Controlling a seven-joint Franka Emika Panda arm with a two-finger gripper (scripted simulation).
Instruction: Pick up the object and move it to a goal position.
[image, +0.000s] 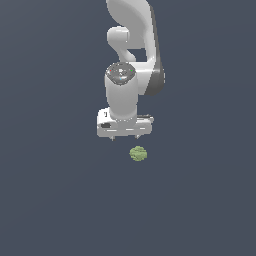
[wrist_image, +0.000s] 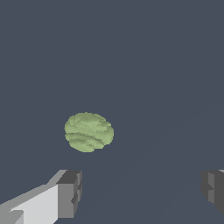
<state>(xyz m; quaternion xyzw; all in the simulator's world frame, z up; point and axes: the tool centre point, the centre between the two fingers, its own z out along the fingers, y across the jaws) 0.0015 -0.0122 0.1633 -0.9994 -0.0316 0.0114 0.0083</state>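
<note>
The object is a small lumpy olive-green ball resting on the dark grey surface, just below and slightly toward the exterior view's right of the white hand. My gripper hangs above the surface and apart from the ball, its fingertips barely showing under the white hand. In the wrist view the object lies ahead of the gripper, outside the gap between the fingers. One dark grey fingertip and the other stand wide apart, with nothing between them.
The white arm rises behind the hand toward the top of the exterior view. A plain dark grey surface spreads on every side.
</note>
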